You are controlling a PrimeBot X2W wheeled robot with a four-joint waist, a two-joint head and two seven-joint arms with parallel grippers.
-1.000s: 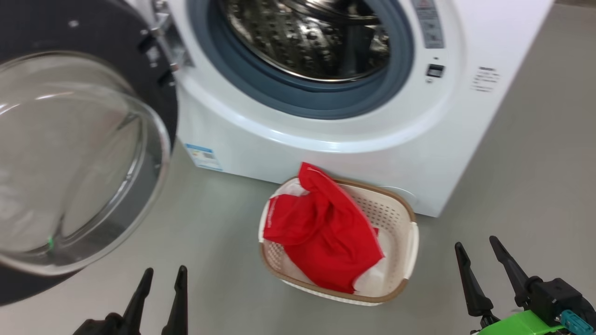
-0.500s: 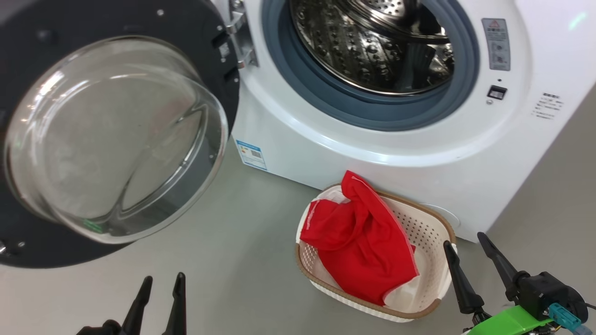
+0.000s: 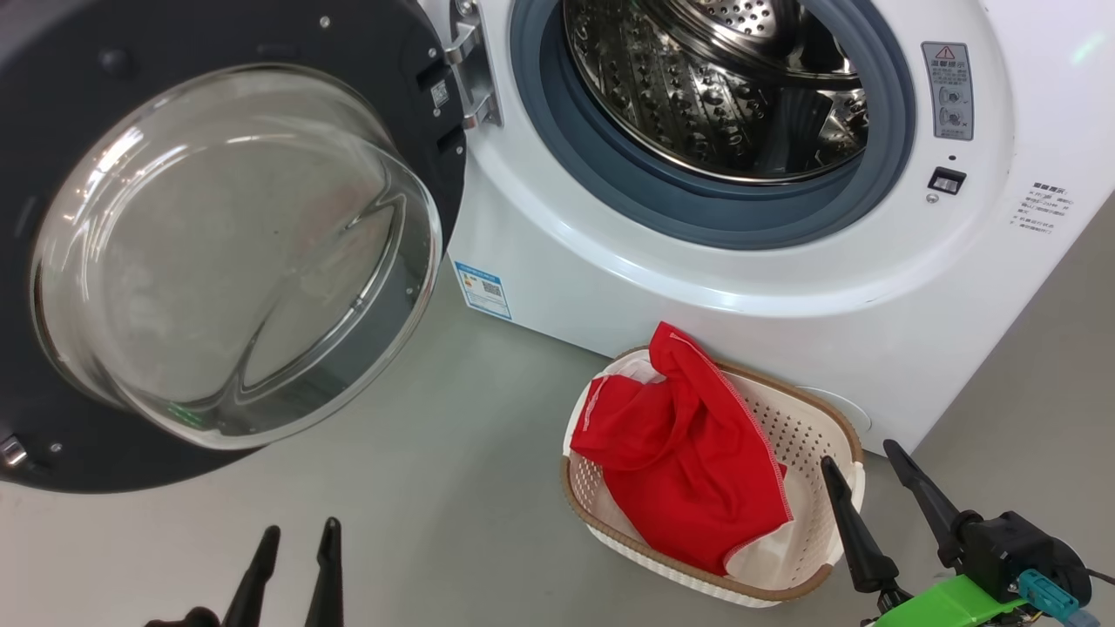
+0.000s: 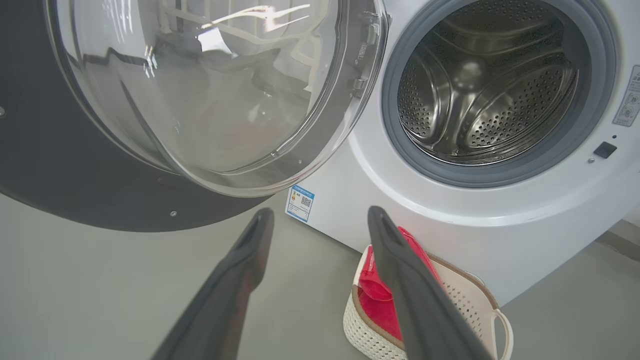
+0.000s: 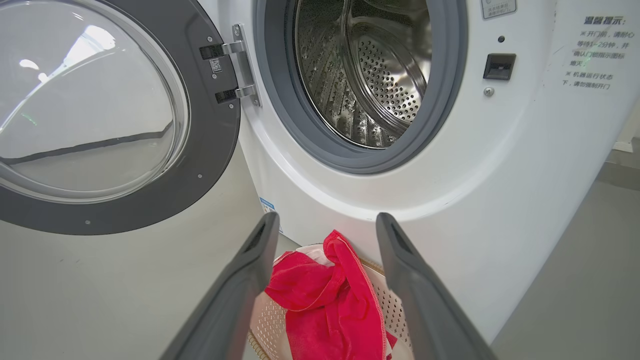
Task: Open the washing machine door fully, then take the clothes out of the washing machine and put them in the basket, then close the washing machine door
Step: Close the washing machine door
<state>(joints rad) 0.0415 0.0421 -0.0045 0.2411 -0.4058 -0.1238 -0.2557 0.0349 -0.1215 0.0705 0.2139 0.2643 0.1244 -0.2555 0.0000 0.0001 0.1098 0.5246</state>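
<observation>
The white washing machine [image 3: 784, 287] stands with its round black-rimmed door [image 3: 235, 252] swung wide open to the left, glass bowl facing me. Its steel drum [image 3: 723, 78] shows no fabric inside. Red clothes [image 3: 688, 453] with white parts lie heaped in the cream basket [image 3: 810, 418] on the floor against the machine's front. My left gripper [image 3: 298, 538] is open at the lower left, below the door, holding nothing. My right gripper [image 3: 862, 461] is open at the lower right beside the basket's right end, also holding nothing. The right wrist view looks over the clothes [image 5: 330, 295] toward the drum [image 5: 370, 75].
Grey floor [image 3: 453, 488] stretches between the open door and the basket. The door [image 4: 165, 110] hangs low over the floor on my left side. A blue-bordered label [image 3: 482, 290] is stuck on the machine's lower front.
The whole head view has shifted right and slightly down, so the camera turned left. The right gripper sits closer to the basket in the picture. Door, clothes and basket look unmoved.
</observation>
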